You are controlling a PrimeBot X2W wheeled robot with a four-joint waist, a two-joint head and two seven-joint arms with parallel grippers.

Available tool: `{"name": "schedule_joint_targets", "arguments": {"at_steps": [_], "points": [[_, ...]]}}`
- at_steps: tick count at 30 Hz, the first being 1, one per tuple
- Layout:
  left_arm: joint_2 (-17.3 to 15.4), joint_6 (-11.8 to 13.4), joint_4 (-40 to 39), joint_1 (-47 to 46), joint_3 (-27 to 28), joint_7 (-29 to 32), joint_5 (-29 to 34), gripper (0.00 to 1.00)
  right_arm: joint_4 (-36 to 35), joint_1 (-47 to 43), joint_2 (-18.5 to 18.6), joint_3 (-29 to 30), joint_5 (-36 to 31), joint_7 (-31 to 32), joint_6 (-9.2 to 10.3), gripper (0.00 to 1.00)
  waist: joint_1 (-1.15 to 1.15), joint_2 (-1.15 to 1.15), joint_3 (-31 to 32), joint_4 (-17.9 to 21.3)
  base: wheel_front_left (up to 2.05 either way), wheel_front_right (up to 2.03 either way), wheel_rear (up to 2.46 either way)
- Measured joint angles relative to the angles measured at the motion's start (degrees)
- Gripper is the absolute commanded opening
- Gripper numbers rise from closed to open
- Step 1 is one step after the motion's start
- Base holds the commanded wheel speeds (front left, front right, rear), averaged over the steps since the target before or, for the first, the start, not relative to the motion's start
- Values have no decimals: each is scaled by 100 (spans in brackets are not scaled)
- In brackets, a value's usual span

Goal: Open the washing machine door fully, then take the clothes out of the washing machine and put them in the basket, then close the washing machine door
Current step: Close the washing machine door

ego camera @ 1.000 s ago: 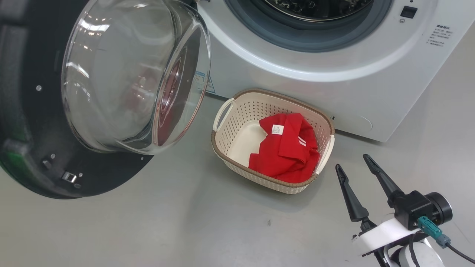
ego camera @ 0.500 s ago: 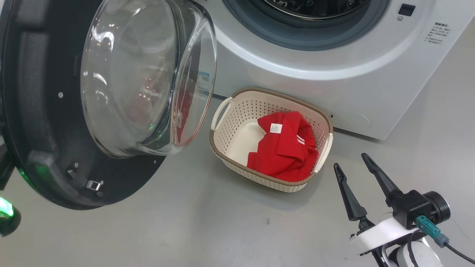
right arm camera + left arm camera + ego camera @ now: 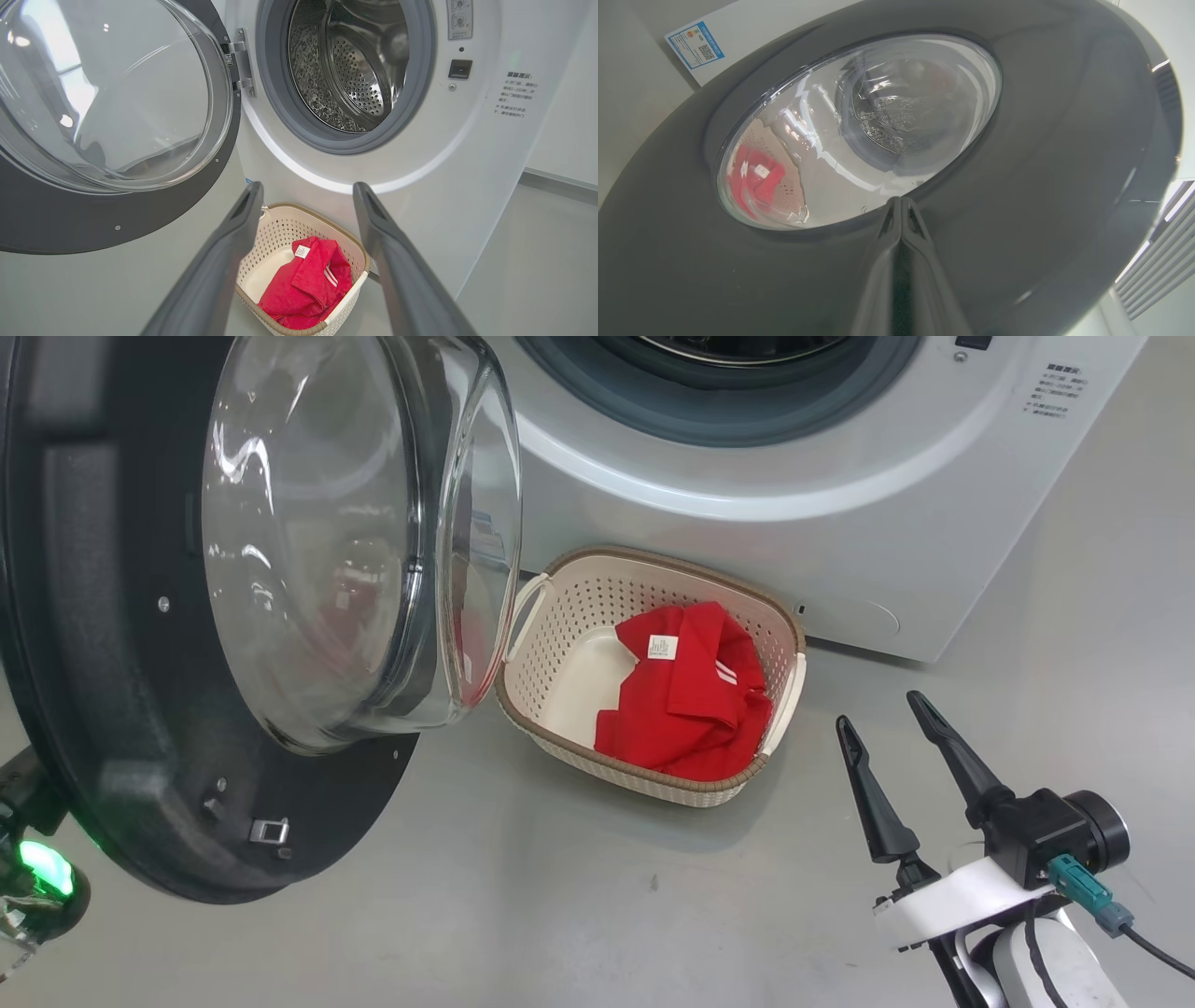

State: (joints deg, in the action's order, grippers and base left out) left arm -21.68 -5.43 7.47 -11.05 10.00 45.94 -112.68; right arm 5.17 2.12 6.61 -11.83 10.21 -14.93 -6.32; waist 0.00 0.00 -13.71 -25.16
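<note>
Swung further shut, the washing machine door (image 3: 261, 597) now overlaps the basket (image 3: 635, 593). Right gripper (image 3: 879, 709) gapes empty; left gripper (image 3: 901, 203), pinched shut, meets the door's outside. Red clothes (image 3: 686, 709) lie at the basket's right end. Their tag (image 3: 662, 647) and the blue label (image 3: 695, 50) on the washing machine (image 3: 840, 523) are unreadable.

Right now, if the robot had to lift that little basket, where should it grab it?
Probably the white loop handle on the basket end nearest the open right gripper, coming down from above: the loop is thin enough to pinch, while the basket body looks too wide for the gripper.
</note>
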Motion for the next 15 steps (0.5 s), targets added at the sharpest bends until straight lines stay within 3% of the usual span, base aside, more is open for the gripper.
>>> {"name": "schedule_joint_targets", "arguments": {"at_steps": [15], "points": [[79,-43,-659,188,-169,232,9,0,-149,270,-153,158,85,0,98,100,0,0,-82,518,0,0,0]]}}
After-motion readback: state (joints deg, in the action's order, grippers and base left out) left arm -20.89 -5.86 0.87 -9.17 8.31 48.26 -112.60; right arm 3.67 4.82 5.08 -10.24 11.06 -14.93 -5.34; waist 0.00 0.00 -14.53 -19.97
